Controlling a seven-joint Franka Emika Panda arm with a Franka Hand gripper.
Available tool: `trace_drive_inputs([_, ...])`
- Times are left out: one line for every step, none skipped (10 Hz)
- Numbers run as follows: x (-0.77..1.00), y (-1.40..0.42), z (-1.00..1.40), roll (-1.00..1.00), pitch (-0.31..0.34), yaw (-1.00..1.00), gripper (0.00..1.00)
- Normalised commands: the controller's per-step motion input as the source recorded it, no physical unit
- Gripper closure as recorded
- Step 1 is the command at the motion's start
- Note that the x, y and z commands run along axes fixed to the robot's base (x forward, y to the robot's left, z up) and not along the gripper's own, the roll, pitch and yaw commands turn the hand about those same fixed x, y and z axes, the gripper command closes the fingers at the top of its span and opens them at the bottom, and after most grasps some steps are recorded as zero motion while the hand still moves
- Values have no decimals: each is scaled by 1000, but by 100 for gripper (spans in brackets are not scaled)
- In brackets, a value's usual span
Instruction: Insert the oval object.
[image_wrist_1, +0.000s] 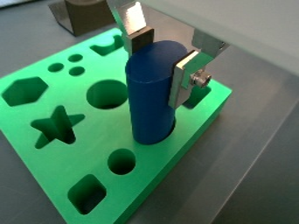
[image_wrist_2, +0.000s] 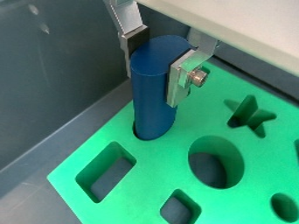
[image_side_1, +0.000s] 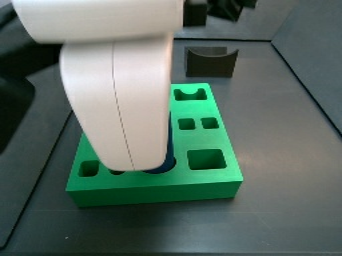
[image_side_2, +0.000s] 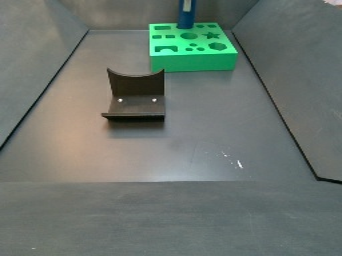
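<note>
The oval object, a glossy blue peg (image_wrist_1: 149, 96), stands upright with its lower end in a hole near the edge of the green block (image_wrist_1: 30, 144). My gripper (image_wrist_1: 162, 70) is shut on the peg's upper part, one silver finger on each side; both wrist views show this (image_wrist_2: 156, 68). The peg (image_wrist_2: 152, 96) rises well above the block (image_wrist_2: 140, 179). In a side view my white arm (image_side_1: 120, 90) hides the gripper, and only a bit of blue (image_side_1: 158, 166) shows at the block (image_side_1: 160, 188). In a side view the peg (image_side_2: 186, 12) stands at the block's far edge (image_side_2: 194, 62).
The block has several other holes: a round one (image_wrist_1: 107, 94), a star (image_wrist_1: 55, 125), a hexagon (image_wrist_1: 24, 88), a rectangle (image_wrist_2: 108, 171). The dark fixture (image_side_2: 134, 97) stands on the grey floor away from the block, also in a side view (image_side_1: 210, 62). Dark walls enclose the floor.
</note>
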Motion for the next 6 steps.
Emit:
trace_drive_inputs([420,-126,-477,96,169,-263,100])
trace_drive_inputs([534,-191,-420,121,203,-260,100])
trace_drive_inputs([534,-191,-354,140,214,-263,100])
trace_drive_inputs([426,-91,-223,74,180,-254,100])
trace_drive_inputs([100,0,0,0,36,-63,100])
trace_drive_inputs([-17,0,0,0,-27,0,100])
